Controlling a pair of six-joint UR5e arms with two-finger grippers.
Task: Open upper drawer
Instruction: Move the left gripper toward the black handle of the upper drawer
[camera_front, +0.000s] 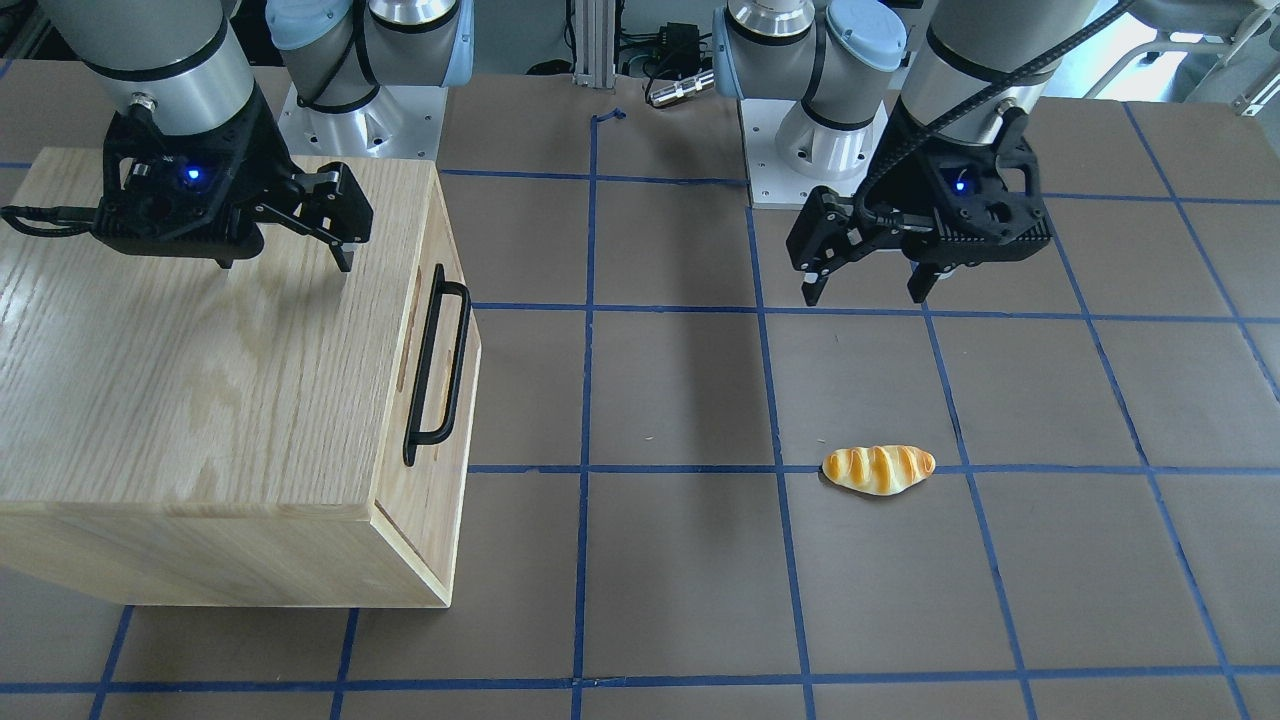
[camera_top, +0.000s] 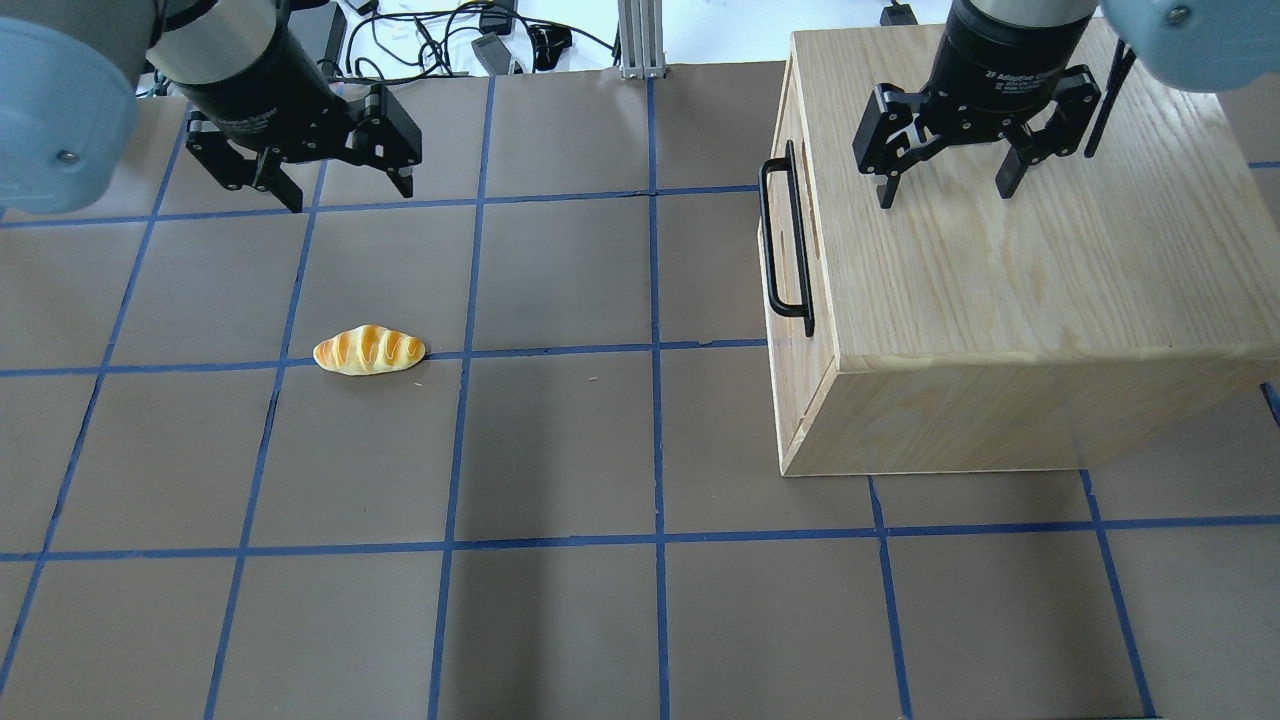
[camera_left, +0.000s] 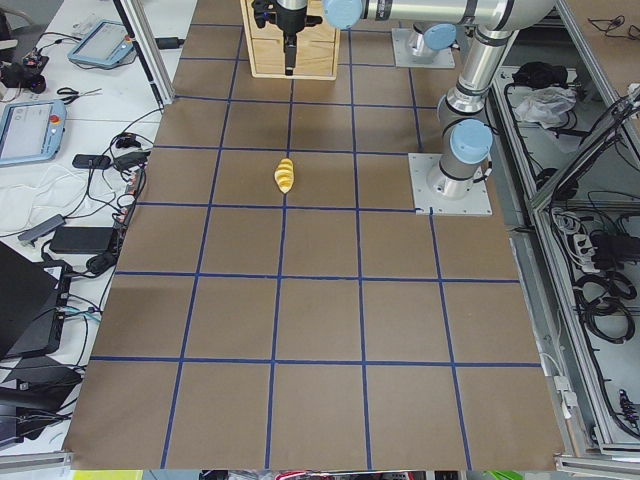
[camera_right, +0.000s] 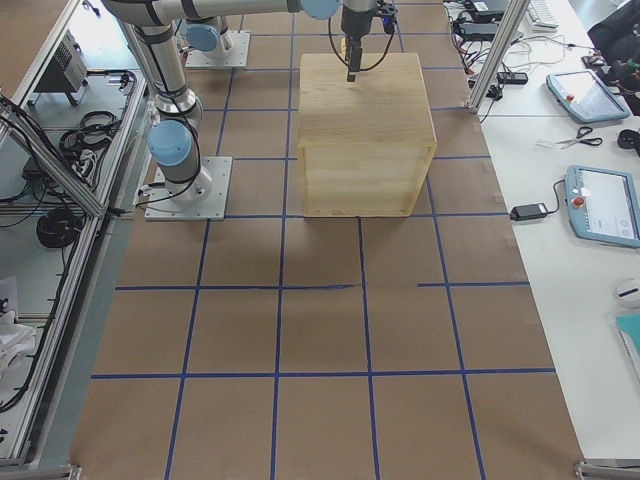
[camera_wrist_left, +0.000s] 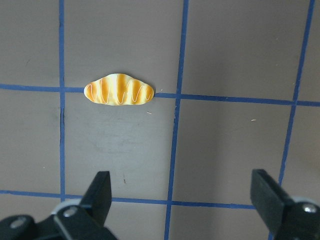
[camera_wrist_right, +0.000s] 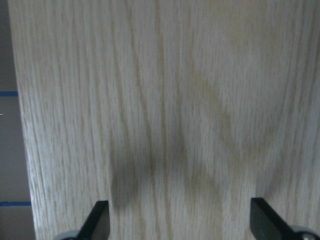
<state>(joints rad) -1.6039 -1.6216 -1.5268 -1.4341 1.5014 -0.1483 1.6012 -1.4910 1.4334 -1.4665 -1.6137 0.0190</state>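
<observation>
The big light-oak cabinet (camera_top: 1000, 300) stands on the robot's right side of the table. Its upper drawer (camera_top: 822, 350) is shut, flush with the cabinet's front. The drawer's long black bar handle (camera_top: 785, 240) faces the table's middle and also shows in the front-facing view (camera_front: 437, 365). My right gripper (camera_top: 945, 195) hangs open and empty just above the cabinet's top, back from the handle; its wrist view shows mostly the oak top (camera_wrist_right: 165, 100). My left gripper (camera_top: 350, 197) is open and empty above the table, far from the cabinet.
A toy bread roll (camera_top: 369, 351) lies on the brown table on the left arm's side, in front of the left gripper (camera_wrist_left: 182, 190). Blue tape lines grid the table (camera_top: 560, 450). Both arm bases (camera_front: 800, 110) stand at the robot's edge.
</observation>
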